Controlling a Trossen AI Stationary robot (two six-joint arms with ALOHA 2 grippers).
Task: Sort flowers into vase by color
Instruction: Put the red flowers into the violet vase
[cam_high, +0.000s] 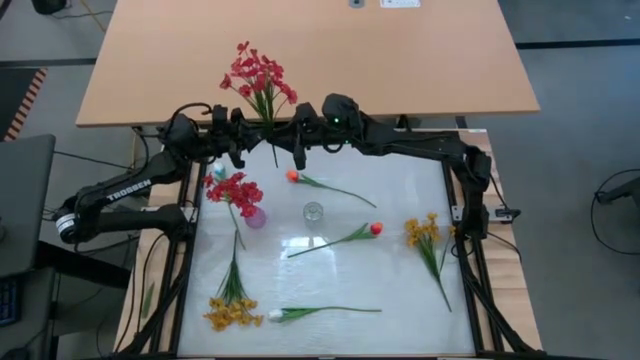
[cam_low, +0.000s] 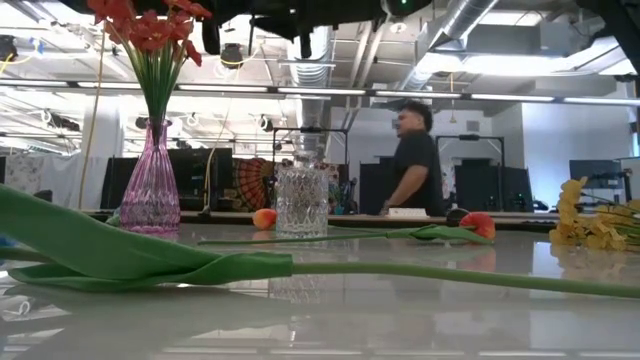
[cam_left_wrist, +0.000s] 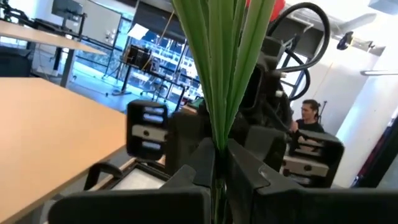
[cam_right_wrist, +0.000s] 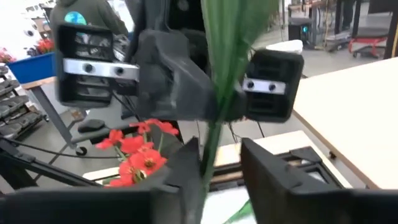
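Red-pink spray (cam_high: 258, 78) hanging between both grippers: left gripper (cam_high: 262, 143) clamping its stem, right gripper (cam_high: 281, 146) half-closed just beside, grip unclear.

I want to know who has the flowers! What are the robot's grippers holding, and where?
The left gripper is shut on the red flower spray, gripping its green stems. The right gripper straddles those stems too.

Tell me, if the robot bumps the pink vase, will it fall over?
Maybe. The pink vase is tall with a narrow neck, and red flowers stick up above it, so it looks top-heavy. Its bottom flares wider, which should help. It looks like glass, so probably breakable.
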